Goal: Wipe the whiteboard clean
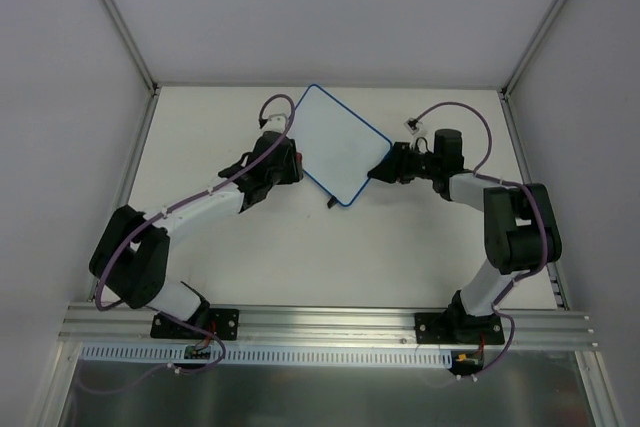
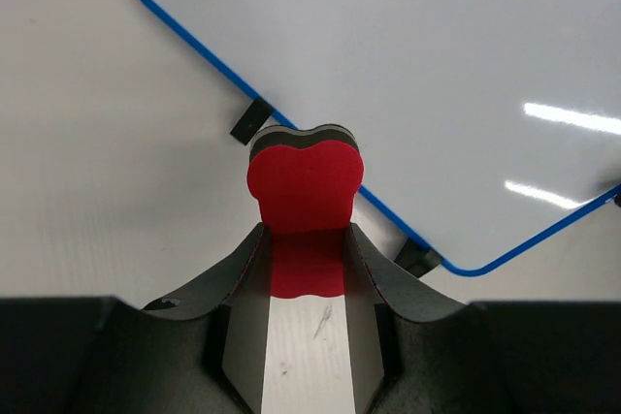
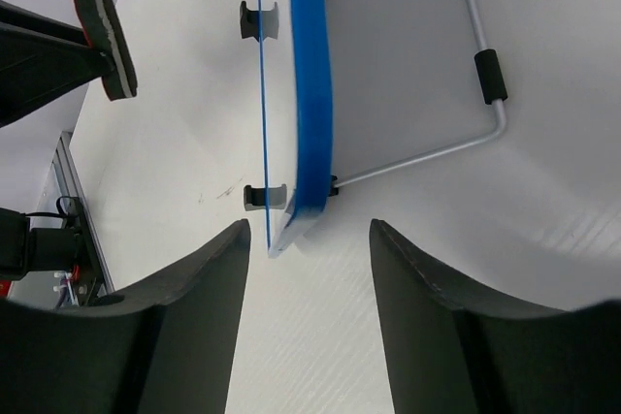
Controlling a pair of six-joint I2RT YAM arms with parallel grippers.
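Observation:
The whiteboard (image 1: 338, 142) stands tilted on the table's middle, blue-framed, its white face (image 2: 437, 65) free of writing. My left gripper (image 1: 287, 167) is at its left edge, shut on a red eraser (image 2: 306, 186) with a dark foam backing. The eraser's tip sits beside the board's lower frame, close to a black foot (image 2: 247, 123). My right gripper (image 1: 378, 172) stands open at the board's right corner. In the right wrist view the board's blue edge (image 3: 310, 75) ends just beyond the parted fingertips of that gripper (image 3: 309, 239), untouched. The eraser (image 3: 105, 41) shows at far left there.
A wire stand (image 3: 485, 79) props the board from behind. A small white clip sits on the right arm. Grey enclosure walls ring the table, and an aluminium rail (image 1: 330, 322) runs along the near edge.

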